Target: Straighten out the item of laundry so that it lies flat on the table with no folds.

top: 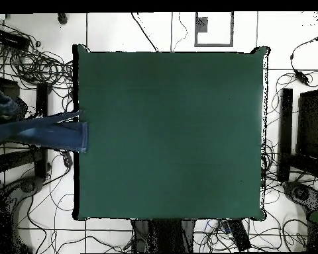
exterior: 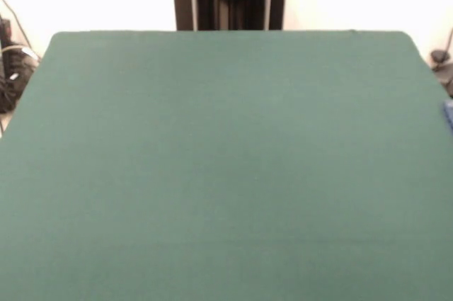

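The jeans (top: 52, 134) were draped mostly off the table (top: 168, 132) edge, long axis crosswise to it. No gripper was seen, so its state couldn't be told.

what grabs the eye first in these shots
The big green table fills both views. In the overhead view, blue jeans come in from the left, only their end over the table's left edge; the front view shows just a blue sliver at the right edge. No claw shows.

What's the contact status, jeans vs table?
Cannot tell. The overhead view shows the jeans overlapping the left edge of the table, but not their height above it; the front view shows only a blue sliver.
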`<action>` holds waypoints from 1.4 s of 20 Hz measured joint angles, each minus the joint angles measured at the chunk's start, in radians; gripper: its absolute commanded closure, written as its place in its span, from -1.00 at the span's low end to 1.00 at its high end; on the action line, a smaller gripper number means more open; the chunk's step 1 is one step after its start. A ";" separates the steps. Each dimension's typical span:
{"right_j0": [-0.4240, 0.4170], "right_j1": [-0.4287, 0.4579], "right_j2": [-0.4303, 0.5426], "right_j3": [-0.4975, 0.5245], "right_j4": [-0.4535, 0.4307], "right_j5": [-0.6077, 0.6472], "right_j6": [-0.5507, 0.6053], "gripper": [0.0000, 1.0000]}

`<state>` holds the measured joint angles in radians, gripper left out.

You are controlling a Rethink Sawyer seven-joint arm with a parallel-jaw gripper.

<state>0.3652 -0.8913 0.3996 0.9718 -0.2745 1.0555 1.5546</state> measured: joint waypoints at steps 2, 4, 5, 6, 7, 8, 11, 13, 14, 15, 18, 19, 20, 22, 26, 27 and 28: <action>0.046 0.064 0.000 -0.134 -0.026 0.083 0.024 1.00; 0.077 0.114 0.002 -0.238 -0.054 0.146 0.040 1.00; 0.085 0.129 0.003 -0.268 -0.065 0.164 0.045 1.00; 0.093 0.143 0.005 -0.298 -0.076 0.182 0.051 1.00; 0.100 0.157 0.007 -0.326 -0.088 0.198 0.057 1.00; 0.116 0.196 0.022 -0.405 -0.127 0.246 0.074 1.00; 0.127 0.235 0.046 -0.486 -0.173 0.289 0.092 1.00; 0.131 0.263 0.060 -0.539 -0.205 0.312 0.105 1.00; 0.128 0.281 0.060 -0.561 -0.210 0.313 0.113 1.00; 0.126 0.284 0.059 -0.560 -0.208 0.311 0.114 1.00; 0.102 0.271 0.043 -0.503 -0.168 0.270 0.115 1.00; 0.087 0.255 0.031 -0.456 -0.147 0.233 0.115 1.00; 0.075 0.241 0.023 -0.418 -0.134 0.203 0.115 1.00; 0.044 0.198 -0.007 -0.307 -0.116 0.108 0.115 1.00; -0.002 0.129 -0.074 -0.124 -0.113 -0.082 0.116 1.00; -0.008 0.120 -0.086 -0.098 -0.113 -0.111 0.116 1.00; -0.022 0.102 -0.110 -0.043 -0.113 -0.175 0.119 1.00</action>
<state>0.3437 -0.7898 0.2894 0.9291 -0.3871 0.8802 1.6737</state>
